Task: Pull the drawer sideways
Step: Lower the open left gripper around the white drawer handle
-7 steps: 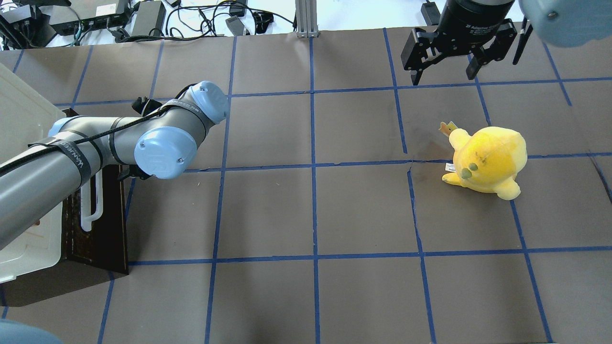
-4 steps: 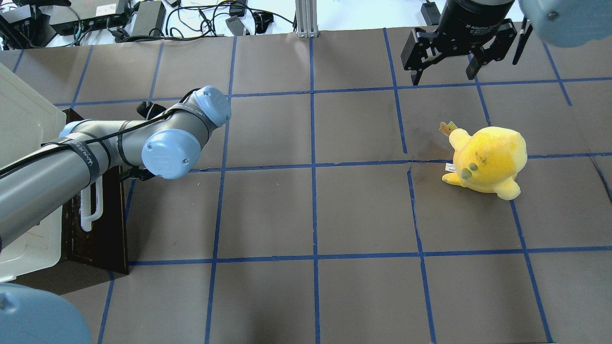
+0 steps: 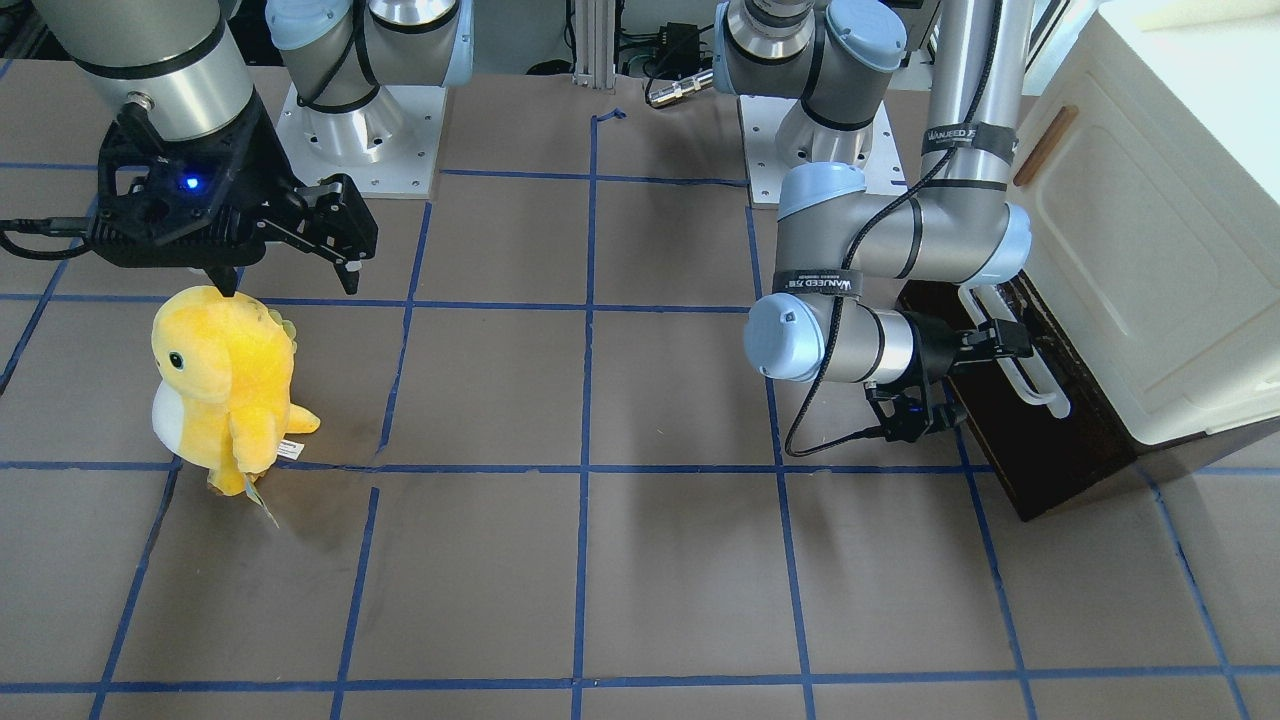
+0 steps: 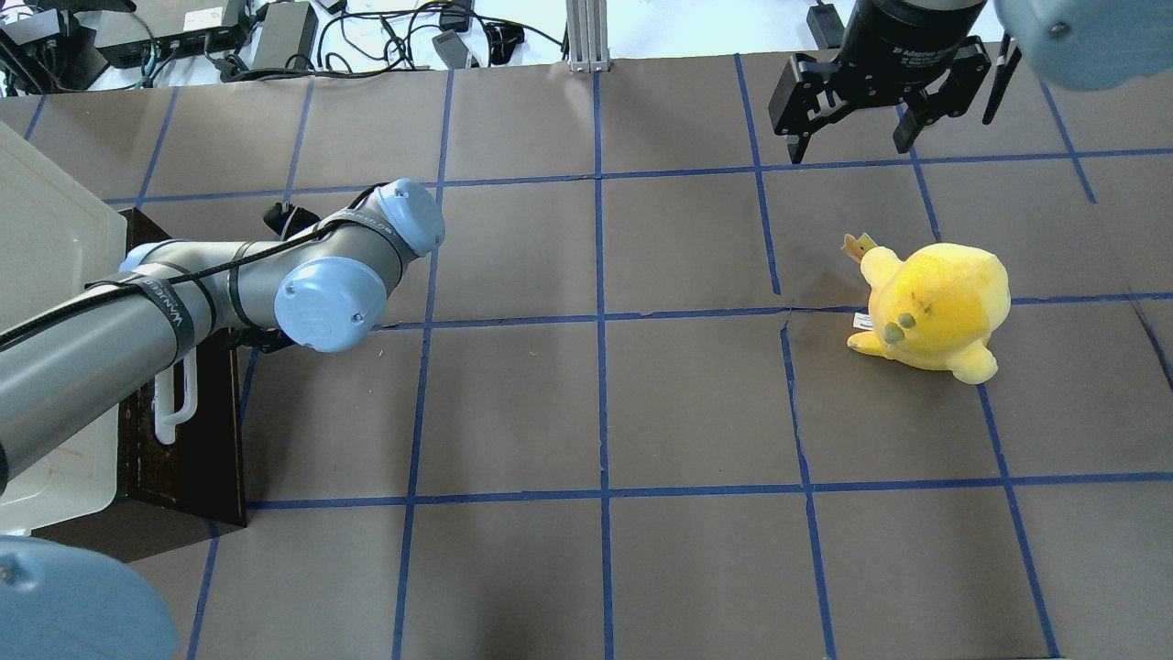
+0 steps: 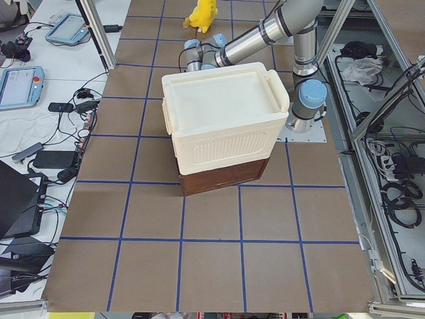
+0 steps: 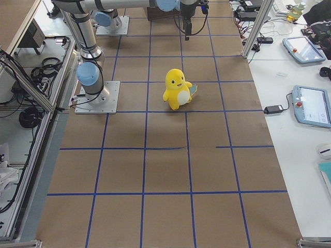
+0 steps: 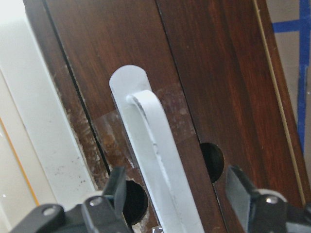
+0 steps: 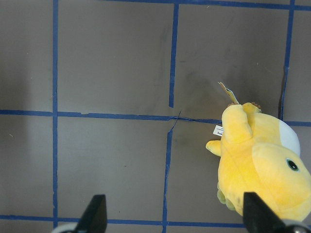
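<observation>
Through the left wrist camera I have the left claw (image 7: 177,191) closest to me. Its jaws are parted and straddle the long white bar handle (image 7: 155,160). One finger sits just beside the bar and the other stands off it with a clear gap, so nothing is clamped.

The bar runs up the dark brown front of the drawer (image 7: 209,73). Two round holes show in the wood, one on each side of the bar.

From across the bench (image 4: 605,403), I see the left arm's silver forearm slant down to a bent elbow. The wrist links are folded level above the surface, so the claw points sideways into the drawer front.

The drawer sits at the bottom of the cream cabinet (image 3: 1130,260), which stands at the bench end on my robot's left. A small brown wooden handle (image 3: 1045,145) sits on the cabinet door above it. I cannot tell how far out the drawer stands.

Well apart, on the robot's right side, a yellow plush toy (image 4: 935,307) stands upright on the brown paper with its blue tape grid.

The right claw (image 8: 175,213) hangs above the bench near the toy, pointing straight down. Its fingers are spread wide, grip nothing, and are clear of the plush.
</observation>
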`<state>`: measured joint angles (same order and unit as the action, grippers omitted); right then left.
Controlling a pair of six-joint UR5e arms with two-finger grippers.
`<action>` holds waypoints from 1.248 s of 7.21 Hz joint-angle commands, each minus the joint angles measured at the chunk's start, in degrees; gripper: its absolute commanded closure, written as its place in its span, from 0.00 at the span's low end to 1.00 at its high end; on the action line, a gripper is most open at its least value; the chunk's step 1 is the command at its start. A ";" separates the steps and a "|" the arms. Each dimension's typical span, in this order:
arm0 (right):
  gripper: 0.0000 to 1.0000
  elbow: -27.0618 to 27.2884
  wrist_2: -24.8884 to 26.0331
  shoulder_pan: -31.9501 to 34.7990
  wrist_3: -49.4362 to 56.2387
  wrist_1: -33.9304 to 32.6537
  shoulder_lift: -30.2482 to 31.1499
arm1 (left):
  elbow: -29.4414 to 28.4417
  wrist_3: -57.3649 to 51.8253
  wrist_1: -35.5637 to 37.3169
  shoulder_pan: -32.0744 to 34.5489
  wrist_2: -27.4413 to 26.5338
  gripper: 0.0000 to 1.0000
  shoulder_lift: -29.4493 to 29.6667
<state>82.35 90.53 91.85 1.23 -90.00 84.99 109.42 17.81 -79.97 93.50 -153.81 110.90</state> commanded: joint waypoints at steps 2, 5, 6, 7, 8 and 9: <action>0.00 0.00 0.00 0.00 0.00 0.00 0.00 | 0.62 0.12 0.08 -0.08 -0.09 0.25 -0.07; 0.00 0.00 0.00 0.00 0.00 0.00 0.00 | 0.71 0.12 0.08 -0.16 -0.27 0.30 -0.16; 0.00 0.00 0.00 0.00 0.00 0.00 0.00 | 0.97 0.12 0.17 -0.16 -0.27 0.30 -0.16; 0.00 0.00 0.00 0.00 0.00 0.00 0.00 | 1.49 0.21 0.17 -0.25 -1.48 0.29 -0.16; 0.00 0.00 0.00 0.00 0.09 0.00 0.00 | 1.76 0.21 0.17 -0.25 -1.76 0.30 -0.16; 0.00 0.00 0.00 0.00 0.00 0.00 0.00 | 1.85 0.21 0.17 -0.25 -2.11 0.29 -0.16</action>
<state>82.36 90.53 91.84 1.27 -90.00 84.99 111.03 18.01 -79.81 93.27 -155.41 110.74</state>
